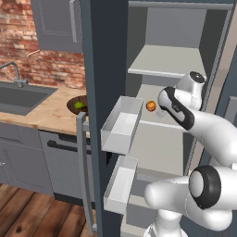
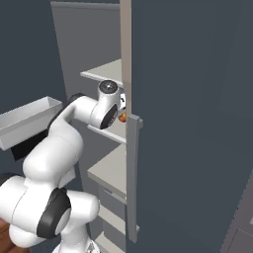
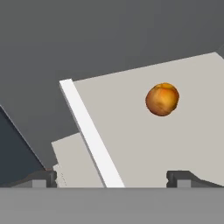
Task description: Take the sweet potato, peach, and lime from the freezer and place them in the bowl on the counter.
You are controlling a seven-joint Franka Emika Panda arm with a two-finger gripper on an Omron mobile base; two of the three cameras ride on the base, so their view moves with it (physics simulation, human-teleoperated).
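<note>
Supervisor: Report the hand and the target.

Operator: I have the arm reaching into the open freezer [image 1: 111, 69]. In the hand view the gripper [image 3: 111, 177] has its two fingertips [image 3: 41, 178] set wide apart at the bottom edge, with nothing between them. The peach [image 3: 162, 99] sits at about 1 o'clock from the gripper, apart from both tips, resting on a pale shelf [image 3: 131, 144].

Supervisor: Confirm from the base cameras.

Operator: In the left base view the peach [image 1: 151, 106] lies on the middle shelf, just at 9 o'clock of the arm's wrist. In the right base view I see a sliver of the peach [image 2: 122, 117] beside the door edge.

Supervisor: Status of the other items?

Operator: The lime [image 1: 78, 105] already lies in the bowl [image 1: 72, 102] on the counter [image 1: 46, 113], at 9 o'clock of the freezer. The bowl stands at 3 o'clock of the sink [image 1: 18, 97]. I cannot tell where the sweet potato is.
</note>
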